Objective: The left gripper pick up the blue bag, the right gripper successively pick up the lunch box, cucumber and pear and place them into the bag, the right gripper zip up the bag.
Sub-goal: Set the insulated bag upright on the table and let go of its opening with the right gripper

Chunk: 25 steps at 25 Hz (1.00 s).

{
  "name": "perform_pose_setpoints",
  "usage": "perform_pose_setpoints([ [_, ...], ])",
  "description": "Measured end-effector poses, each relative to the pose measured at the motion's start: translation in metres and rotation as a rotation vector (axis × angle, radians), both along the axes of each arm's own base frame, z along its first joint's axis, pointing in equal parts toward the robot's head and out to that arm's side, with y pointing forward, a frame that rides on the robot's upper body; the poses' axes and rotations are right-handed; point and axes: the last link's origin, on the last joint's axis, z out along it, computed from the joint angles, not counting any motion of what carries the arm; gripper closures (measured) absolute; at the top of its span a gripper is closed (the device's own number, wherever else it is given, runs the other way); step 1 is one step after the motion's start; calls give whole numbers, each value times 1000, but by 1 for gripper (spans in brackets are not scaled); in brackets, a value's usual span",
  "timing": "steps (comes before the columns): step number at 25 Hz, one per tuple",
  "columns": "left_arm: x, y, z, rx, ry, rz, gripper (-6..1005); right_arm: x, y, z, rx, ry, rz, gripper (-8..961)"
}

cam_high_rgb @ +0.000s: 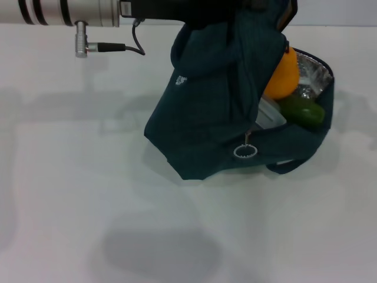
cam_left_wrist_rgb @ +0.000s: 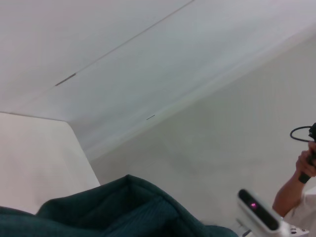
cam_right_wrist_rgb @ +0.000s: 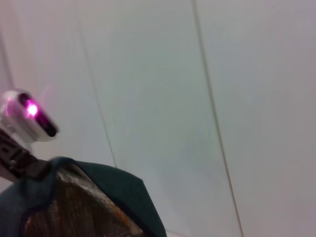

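Note:
The blue bag point(cam_high_rgb: 206, 118) hangs tilted over the white table point(cam_high_rgb: 70, 206), its top drawn up to my left gripper point(cam_high_rgb: 262, 9) at the upper edge of the head view. The gripper's fingers are buried in the fabric. The bag's mouth gapes on the right and shows silver lining point(cam_high_rgb: 312, 73). Inside lie an orange-yellow pear point(cam_high_rgb: 281, 76), a green cucumber point(cam_high_rgb: 303, 112) and a clear lunch box point(cam_high_rgb: 270, 115). A ring-shaped zip pull point(cam_high_rgb: 244, 151) dangles at the bag's front. Bag fabric point(cam_left_wrist_rgb: 123, 212) fills the left wrist view's low edge. The bag's rim point(cam_right_wrist_rgb: 113, 192) shows in the right wrist view. My right gripper is mostly out of view.
My left arm point(cam_high_rgb: 65, 12) reaches in along the top of the head view, with a cable plug point(cam_high_rgb: 80, 38) hanging under it. The right wrist's camera housing point(cam_left_wrist_rgb: 256, 210) shows in the left wrist view, and a person's arm point(cam_left_wrist_rgb: 296, 187) at that picture's edge.

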Motion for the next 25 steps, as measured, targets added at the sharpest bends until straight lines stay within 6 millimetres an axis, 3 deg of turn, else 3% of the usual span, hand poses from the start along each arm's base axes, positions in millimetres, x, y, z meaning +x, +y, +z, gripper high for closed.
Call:
perform_pose_setpoints([
  [12, -2, -1, -1, 2, -3, 2, 952, 31, -11, -42, -96, 144, -187, 581],
  [25, -2, -2, -2, 1, -6, 0, 951, 19, -3, -66, -112, 181, -205, 606],
])
